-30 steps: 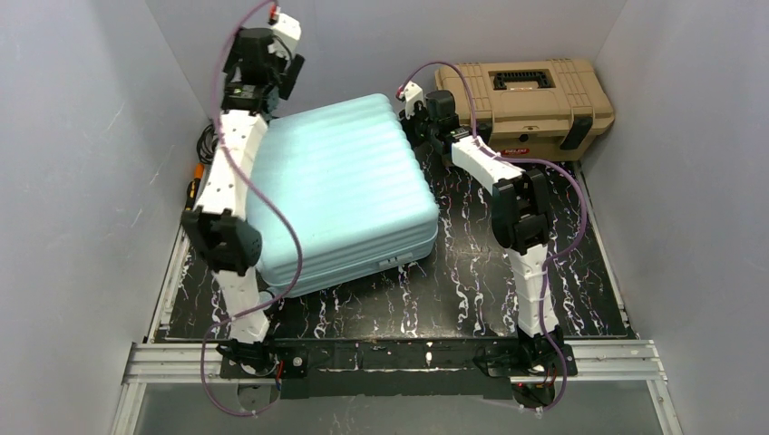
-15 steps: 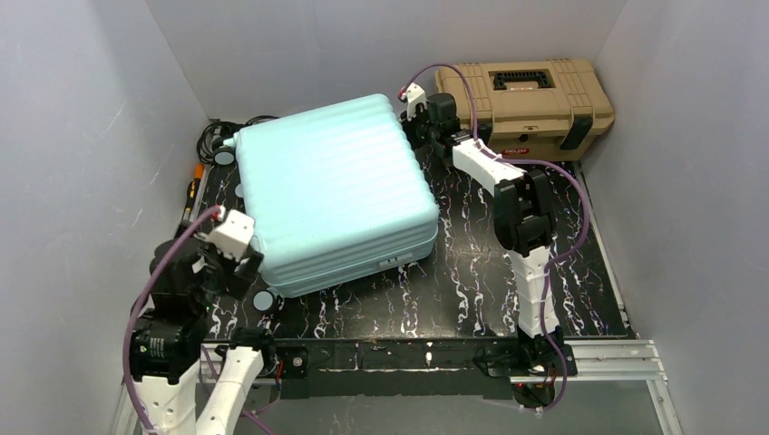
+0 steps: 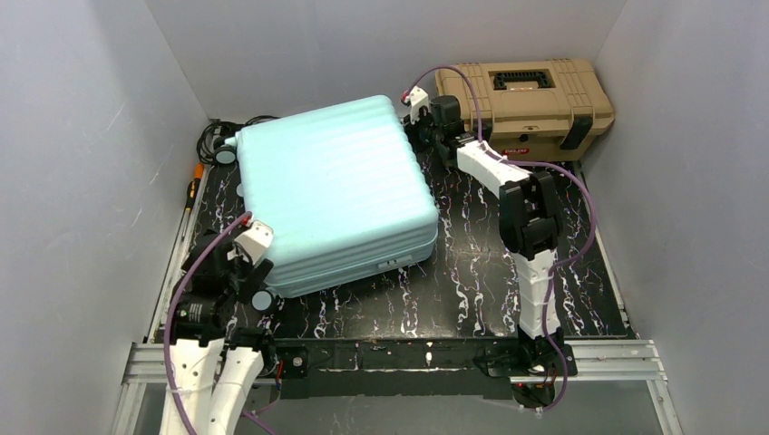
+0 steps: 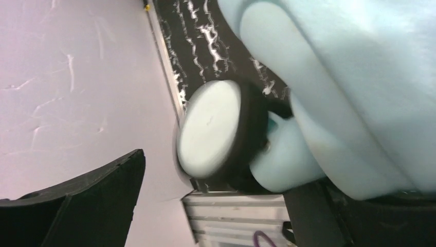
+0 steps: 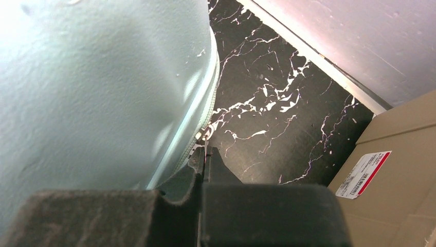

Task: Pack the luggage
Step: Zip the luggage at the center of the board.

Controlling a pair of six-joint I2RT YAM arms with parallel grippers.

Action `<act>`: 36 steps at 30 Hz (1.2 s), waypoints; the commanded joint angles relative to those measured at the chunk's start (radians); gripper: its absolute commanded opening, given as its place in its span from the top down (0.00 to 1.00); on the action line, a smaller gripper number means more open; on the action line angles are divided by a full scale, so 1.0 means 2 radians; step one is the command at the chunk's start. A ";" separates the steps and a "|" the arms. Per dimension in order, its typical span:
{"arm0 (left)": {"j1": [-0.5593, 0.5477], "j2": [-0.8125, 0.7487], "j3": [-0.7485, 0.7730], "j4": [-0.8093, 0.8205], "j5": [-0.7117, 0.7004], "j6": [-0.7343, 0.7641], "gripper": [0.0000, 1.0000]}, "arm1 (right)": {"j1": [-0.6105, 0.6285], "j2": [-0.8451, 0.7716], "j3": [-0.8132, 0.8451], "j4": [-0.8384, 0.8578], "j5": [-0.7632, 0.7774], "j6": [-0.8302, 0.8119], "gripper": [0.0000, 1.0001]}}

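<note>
Looks nearly packed (luggage (image 3: pixel 331 195) shut, zipping remains): right tool (image 5: pixel 205 159) pinched on the zip pull (image 5: pixel 204 138), left tool (image 3: pixel 240 267) wide, empty.

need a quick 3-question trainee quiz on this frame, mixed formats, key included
1. True or false: the suitcase lies open.
2. Which gripper is open? A. left gripper B. right gripper C. both
3. In the left wrist view, which part of the suitcase sits just ahead of the open jaws?
Key: 1. False, it is closed. 2. A; the right gripper is shut, close to the zipper seam. 3. A wheel.
</note>
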 commanded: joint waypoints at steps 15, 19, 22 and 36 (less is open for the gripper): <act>0.186 0.173 -0.006 0.306 -0.085 0.022 0.09 | 0.030 -0.241 -0.243 0.060 -0.023 -0.036 0.99; 0.264 0.247 0.037 0.321 -0.022 -0.012 0.10 | 0.056 -0.279 -0.285 0.038 -0.014 -0.036 0.99; 0.298 0.304 0.074 0.320 0.008 -0.039 0.11 | 0.072 -0.309 -0.319 0.039 -0.006 -0.028 0.99; 0.302 0.372 0.254 0.258 0.087 -0.071 0.12 | 0.163 -0.456 -0.416 -0.048 -0.056 -0.009 0.99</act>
